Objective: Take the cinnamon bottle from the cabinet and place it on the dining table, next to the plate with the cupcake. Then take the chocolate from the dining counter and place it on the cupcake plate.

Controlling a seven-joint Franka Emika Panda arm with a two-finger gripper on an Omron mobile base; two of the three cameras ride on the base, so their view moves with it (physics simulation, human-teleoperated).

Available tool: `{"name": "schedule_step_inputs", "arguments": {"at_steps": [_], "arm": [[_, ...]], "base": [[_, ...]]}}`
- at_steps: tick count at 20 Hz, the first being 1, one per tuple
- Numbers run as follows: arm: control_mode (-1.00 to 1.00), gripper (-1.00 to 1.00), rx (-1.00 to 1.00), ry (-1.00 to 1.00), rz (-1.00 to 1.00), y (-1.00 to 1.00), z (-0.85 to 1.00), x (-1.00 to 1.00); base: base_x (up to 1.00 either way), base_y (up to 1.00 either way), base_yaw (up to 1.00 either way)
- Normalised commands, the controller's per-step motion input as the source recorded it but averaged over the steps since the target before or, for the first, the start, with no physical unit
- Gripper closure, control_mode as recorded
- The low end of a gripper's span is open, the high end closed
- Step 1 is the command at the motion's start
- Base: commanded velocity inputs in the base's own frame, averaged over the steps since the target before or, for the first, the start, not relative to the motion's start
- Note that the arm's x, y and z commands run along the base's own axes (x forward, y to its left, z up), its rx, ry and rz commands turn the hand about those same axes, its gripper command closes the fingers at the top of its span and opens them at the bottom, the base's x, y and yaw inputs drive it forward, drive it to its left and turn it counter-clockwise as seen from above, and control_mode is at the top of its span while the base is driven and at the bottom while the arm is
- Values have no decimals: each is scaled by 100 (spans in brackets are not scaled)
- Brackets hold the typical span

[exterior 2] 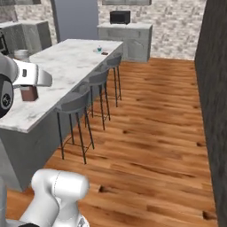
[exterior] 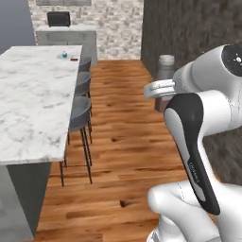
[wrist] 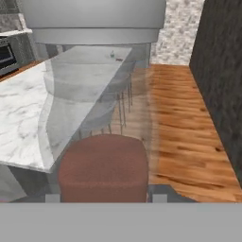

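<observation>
My gripper (exterior: 159,90) is shut on the cinnamon bottle (exterior: 165,71), held upright in the air over the wooden floor, to the right of the dining table (exterior: 28,99). The bottle (wrist: 101,163) looms close in the hand view, grey cap up and reddish-brown contents low, with my gripper (wrist: 106,196) around its middle. In the right base view the bottle (exterior 2: 28,93) hangs by the table's near end (exterior 2: 66,66). At the table's far end stand the plate (exterior: 62,57) with the cupcake (exterior 2: 99,49), and beside it the chocolate (exterior: 73,59) (exterior 2: 105,53).
Three grey stools (exterior: 80,113) (exterior 2: 75,103) line the table's floor side. A dark wall runs along the right. A back counter (exterior 2: 126,37) with a black microwave (exterior 2: 119,17) stands at the far wall. Wooden floor (exterior 2: 150,124) lies open between stools and wall.
</observation>
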Motion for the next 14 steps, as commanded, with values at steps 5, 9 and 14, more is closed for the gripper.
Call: {"name": "schedule_step_inputs", "arguments": {"at_steps": [5,9,14], "arm": [[100,100,0,0,0,0,0,0],[100,100,0,0,0,0,0,0],[100,100,0,0,0,0,0,0]], "base": [[90,-78,42],[90,-81,41],[90,-87,39]]}}
